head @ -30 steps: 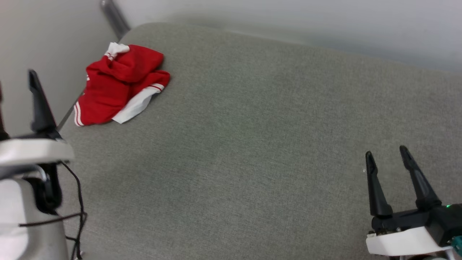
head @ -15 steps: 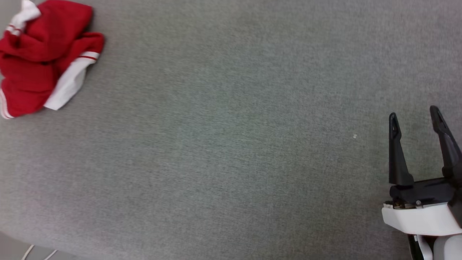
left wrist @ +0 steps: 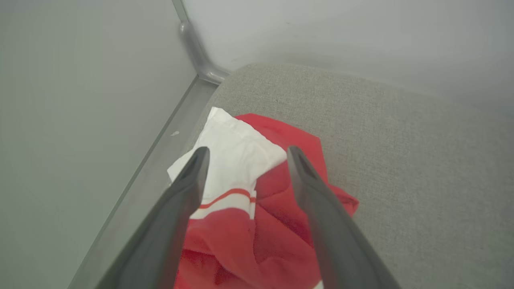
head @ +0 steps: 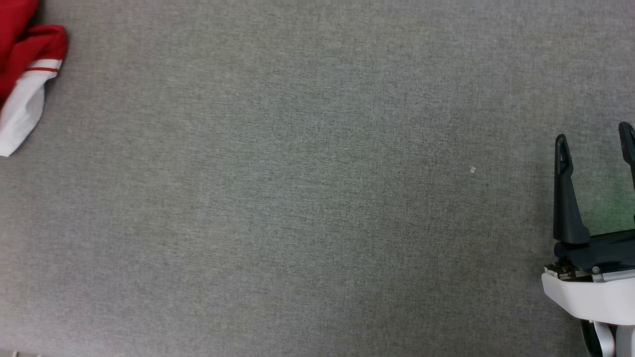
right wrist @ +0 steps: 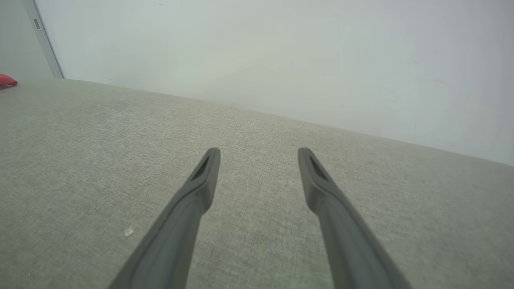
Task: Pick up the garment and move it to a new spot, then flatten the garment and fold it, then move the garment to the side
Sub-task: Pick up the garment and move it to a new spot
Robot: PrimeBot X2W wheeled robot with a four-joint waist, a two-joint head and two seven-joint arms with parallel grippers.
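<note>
Garment (left wrist: 257, 237): lying crumpled in the bench (head: 317, 198) corner, head view cropping it.
Left tool (left wrist: 247, 150): hovering open over it.
Right tool (head: 594, 133): idling open, well apart.
Change: my head camera is shifting; garment staying put.

Desk: the desk (head: 297, 208) has a flat grey cloth top.
Garment: the garment (head: 31, 47) lies bunched up at the top left, cut off by the edge. It is red, with a white sleeve (head: 20, 111) and a thin stripe where red meets white.
Right end effector: the right end effector (head: 594, 133) is at the lower right, far from the garment. Its two dark fingers (head: 565, 198) point up, spread apart, holding nothing.
Speck: a tiny white speck (head: 472, 170) sits on the desk near the fingers.
</note>
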